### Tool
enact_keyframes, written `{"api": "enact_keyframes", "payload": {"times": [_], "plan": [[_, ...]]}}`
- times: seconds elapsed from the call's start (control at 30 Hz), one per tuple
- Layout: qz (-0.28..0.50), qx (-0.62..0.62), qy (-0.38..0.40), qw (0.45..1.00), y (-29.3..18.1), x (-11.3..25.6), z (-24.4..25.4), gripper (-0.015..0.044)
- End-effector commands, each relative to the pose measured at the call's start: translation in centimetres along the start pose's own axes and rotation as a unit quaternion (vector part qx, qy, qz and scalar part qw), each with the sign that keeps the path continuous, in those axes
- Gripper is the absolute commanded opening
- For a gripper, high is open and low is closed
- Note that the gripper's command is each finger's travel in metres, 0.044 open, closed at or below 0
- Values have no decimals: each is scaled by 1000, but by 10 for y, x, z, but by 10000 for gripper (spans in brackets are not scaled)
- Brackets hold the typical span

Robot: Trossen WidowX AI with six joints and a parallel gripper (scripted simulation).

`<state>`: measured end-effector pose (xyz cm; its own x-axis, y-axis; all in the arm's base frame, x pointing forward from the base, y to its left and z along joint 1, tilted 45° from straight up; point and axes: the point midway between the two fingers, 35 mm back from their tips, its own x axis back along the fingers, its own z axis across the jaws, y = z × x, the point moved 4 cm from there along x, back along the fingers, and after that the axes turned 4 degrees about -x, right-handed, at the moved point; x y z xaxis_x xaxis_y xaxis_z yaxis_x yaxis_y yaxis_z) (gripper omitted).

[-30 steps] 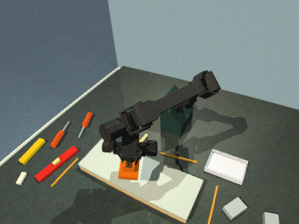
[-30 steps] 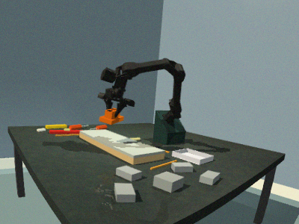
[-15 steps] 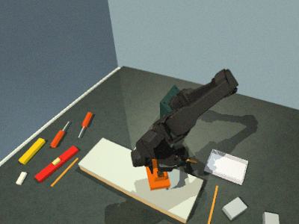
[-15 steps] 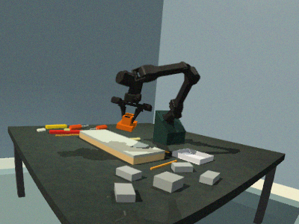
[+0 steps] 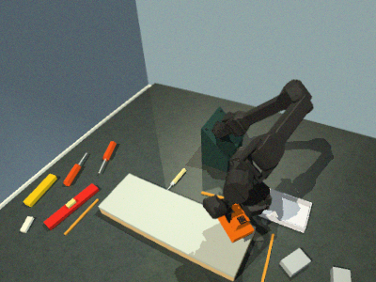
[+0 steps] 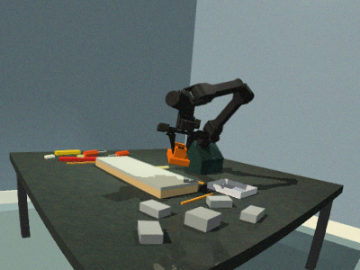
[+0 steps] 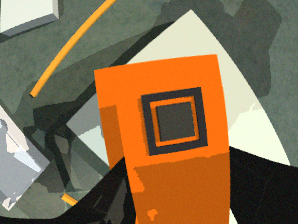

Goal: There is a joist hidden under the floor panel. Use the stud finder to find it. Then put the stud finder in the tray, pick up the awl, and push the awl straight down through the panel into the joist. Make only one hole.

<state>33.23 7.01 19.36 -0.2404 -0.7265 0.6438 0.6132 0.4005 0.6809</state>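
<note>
My gripper [image 5: 237, 211] [image 6: 181, 146] [image 7: 171, 155] is shut on the orange stud finder [image 5: 236, 231] [image 6: 178, 158] [image 7: 175, 187]. It holds it raised above the tray-side end of the pale floor panel [image 5: 150, 202] [image 6: 130, 168] [image 7: 191, 37]. The square window on the stud finder looks dark. The white tray [image 5: 307, 217] [image 6: 248, 193] [image 7: 20, 172] lies beside that end, with no tool seen in it. The awl [image 5: 179, 176] [image 6: 162, 167], with a pale yellow handle, lies behind the panel. The joist is hidden.
A red level [image 5: 85, 195] [image 6: 74, 158], a yellow bar [image 5: 40, 190] [image 6: 67, 153] and two orange-handled tools [image 5: 72, 175] [image 5: 110, 150] lie left of the panel. Orange sticks [image 5: 268, 256] [image 6: 196, 199] [image 7: 70, 42] lie around it. Several grey blocks [image 5: 295, 263] [image 6: 202, 220] stand near the tray.
</note>
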Motion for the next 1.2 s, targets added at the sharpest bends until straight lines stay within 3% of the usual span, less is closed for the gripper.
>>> {"api": "enact_keyframes", "payload": {"times": [0.0,1.17], "plan": [[-8,30,8,999,6,1,25,0],[-74,276,122,950,-18,18,212,0]]}}
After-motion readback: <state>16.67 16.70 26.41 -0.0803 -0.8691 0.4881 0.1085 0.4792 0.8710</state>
